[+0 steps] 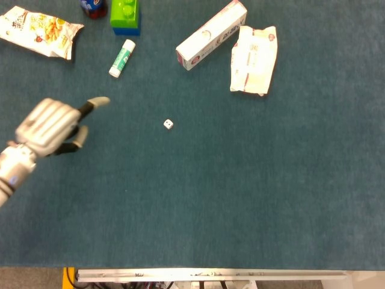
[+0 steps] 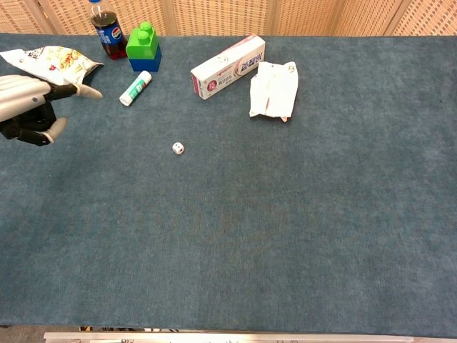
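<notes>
My left hand (image 1: 51,126) (image 2: 28,103) hovers over the left part of the teal cloth with its fingers apart and nothing in them. One finger points toward a white and green glue stick (image 1: 122,58) (image 2: 135,88), the thing nearest to it. A small white die (image 1: 168,124) (image 2: 178,148) lies alone to the right of the hand. The right hand shows in neither view.
Along the far side lie a snack bag (image 1: 39,30), a cola bottle (image 2: 107,32), a green and blue block (image 1: 125,15), a toothpaste box (image 1: 211,35) and a white packet (image 1: 254,59). The table's metal front edge (image 1: 210,275) runs along the bottom.
</notes>
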Action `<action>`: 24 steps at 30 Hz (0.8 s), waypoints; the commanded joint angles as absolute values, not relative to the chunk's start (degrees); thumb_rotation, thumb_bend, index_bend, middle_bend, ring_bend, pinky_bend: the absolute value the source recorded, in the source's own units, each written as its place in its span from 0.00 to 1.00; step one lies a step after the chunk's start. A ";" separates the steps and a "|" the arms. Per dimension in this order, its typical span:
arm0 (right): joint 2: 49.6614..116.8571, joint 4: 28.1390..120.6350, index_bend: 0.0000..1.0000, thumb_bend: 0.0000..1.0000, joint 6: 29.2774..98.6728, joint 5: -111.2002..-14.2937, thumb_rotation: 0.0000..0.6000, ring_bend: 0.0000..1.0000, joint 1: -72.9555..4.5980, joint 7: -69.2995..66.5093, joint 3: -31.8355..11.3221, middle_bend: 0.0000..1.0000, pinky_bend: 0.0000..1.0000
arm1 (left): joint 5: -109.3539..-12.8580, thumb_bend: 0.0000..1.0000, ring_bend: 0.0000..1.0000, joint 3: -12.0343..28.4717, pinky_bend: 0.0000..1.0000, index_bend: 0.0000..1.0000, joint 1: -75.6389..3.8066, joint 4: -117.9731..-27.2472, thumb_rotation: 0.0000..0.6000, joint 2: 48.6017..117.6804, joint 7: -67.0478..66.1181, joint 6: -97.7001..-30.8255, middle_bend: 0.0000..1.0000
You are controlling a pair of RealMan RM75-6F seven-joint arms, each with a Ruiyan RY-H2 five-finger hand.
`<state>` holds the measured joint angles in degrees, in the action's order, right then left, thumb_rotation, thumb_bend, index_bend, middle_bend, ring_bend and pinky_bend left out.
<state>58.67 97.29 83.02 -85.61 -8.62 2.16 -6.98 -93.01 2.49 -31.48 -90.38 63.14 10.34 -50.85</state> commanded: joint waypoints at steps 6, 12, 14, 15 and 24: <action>58.80 97.39 0.29 0.46 82.32 -84.80 1.00 0.30 -8.85 2.67 -6.86 0.38 0.39 | -90.82 0.72 1.00 3.19 1.00 0.12 -41.55 -85.60 1.00 69.91 11.98 -39.07 1.00; 58.99 97.19 0.29 0.46 82.02 -84.19 1.00 0.31 -8.78 2.74 -6.68 0.38 0.39 | -88.41 0.72 1.00 3.38 1.00 0.11 -45.59 -83.15 1.00 73.81 12.07 -34.19 1.00; 58.98 97.17 0.29 0.46 81.98 -84.07 1.00 0.31 -8.70 2.71 -6.58 0.38 0.39 | -87.41 0.72 1.00 3.40 1.00 0.11 -46.62 -82.51 1.00 74.91 11.87 -32.88 1.00; 58.98 97.11 0.29 0.46 81.98 -84.00 1.00 0.31 -8.66 2.66 -6.55 0.38 0.39 | -86.96 0.72 1.00 3.45 1.00 0.11 -47.00 -82.30 1.00 75.32 11.80 -32.45 1.00; 59.06 96.61 0.29 0.46 82.12 -83.56 1.00 0.31 -8.22 1.90 -6.25 0.38 0.39 | -82.54 0.72 1.00 3.80 1.00 0.12 -50.41 -80.54 1.00 78.73 10.28 -28.47 1.00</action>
